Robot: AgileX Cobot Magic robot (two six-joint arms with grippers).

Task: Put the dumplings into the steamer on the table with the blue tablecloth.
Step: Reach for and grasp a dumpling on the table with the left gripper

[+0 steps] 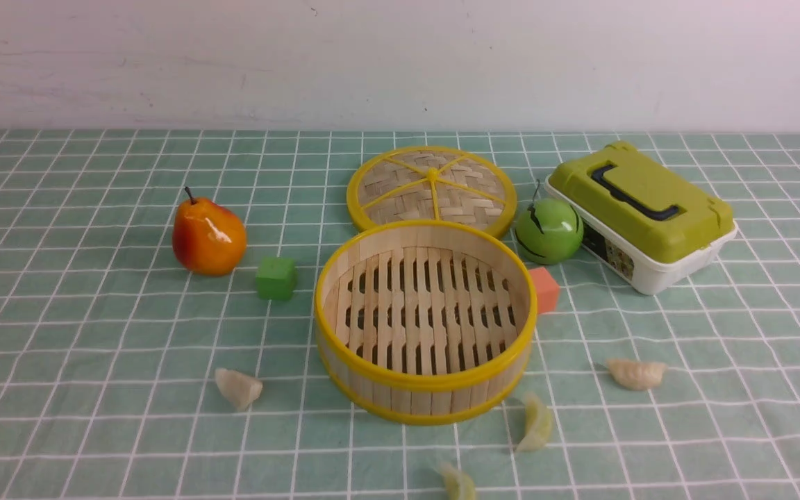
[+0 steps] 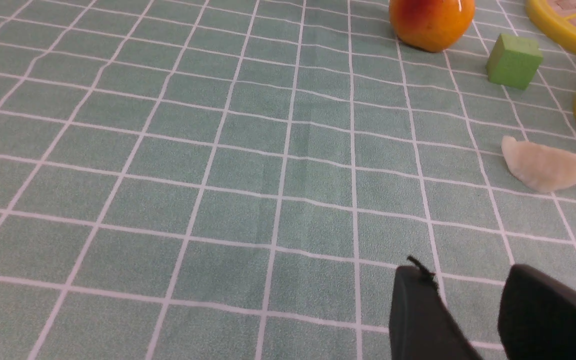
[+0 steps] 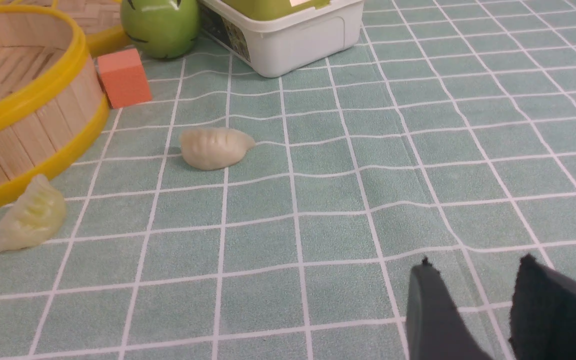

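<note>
Four dumplings (image 1: 238,387) lie on the bench (image 1: 60,333), all outside the steamer (image 1: 424,389). The left claw (image 2: 468,274) and right claw (image 3: 475,265) stand released, jaws apart, above cloth.

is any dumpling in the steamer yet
No, the steamer holds nothing; all four dumplings lie on the cloth outside it.
</note>
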